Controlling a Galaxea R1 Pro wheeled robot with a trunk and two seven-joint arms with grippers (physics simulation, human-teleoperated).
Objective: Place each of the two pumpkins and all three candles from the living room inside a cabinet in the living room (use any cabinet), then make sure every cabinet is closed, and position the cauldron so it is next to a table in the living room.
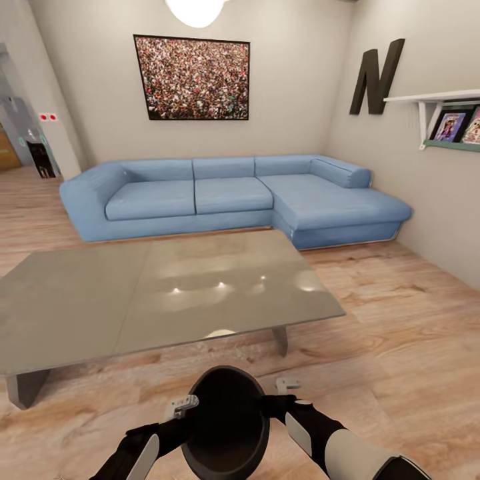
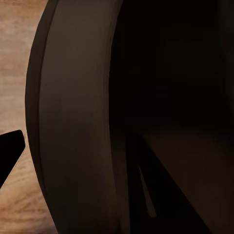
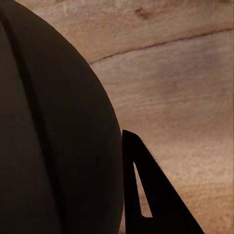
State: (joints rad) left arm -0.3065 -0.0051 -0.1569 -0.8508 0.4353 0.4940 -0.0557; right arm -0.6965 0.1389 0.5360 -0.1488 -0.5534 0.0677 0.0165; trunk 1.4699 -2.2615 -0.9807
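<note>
Both tools sit at the cauldron (image 1: pixel 227 423), one each side. My left tool (image 1: pixel 183 405) is at its left rim, my right tool (image 1: pixel 288 387) at its right side. Head view shows the pale tool bodies pressed close to the pot, but I cannot tell if either is clamped or spread, fingertips are hidden.

Head view gives the room: cauldron low between my arms, over the wood floor (image 1: pixel 400 333), just in front of the near edge of the table (image 1: pixel 133 300). Grey glossy table top, reflecting light spots, short grey legs. Behind it the blue L-shaped sofa (image 1: pixel 233 197), a crowd picture (image 1: pixel 192 78) on the wall, a big dark letter N (image 1: pixel 377 77) and a white shelf (image 1: pixel 433 100) on the right wall.

Left wrist view shows what the head view doesn't: the cauldron (image 2: pixel 78 126) rim up close, a thick dark band, with one dark finger (image 2: pixel 146 195) on the inside of the mouth and a second dark tip (image 2: pixel 9 156) outside over the floor planks.

Right wrist view: the cauldron (image 3: pixel 53 136) outer belly, rounded and matte, one dark finger (image 3: pixel 151 195) just beside it; touching or not, can't tell.

Cauldron look: matte black, round belly, wide circular mouth tilted toward the camera, dark inside.
</note>
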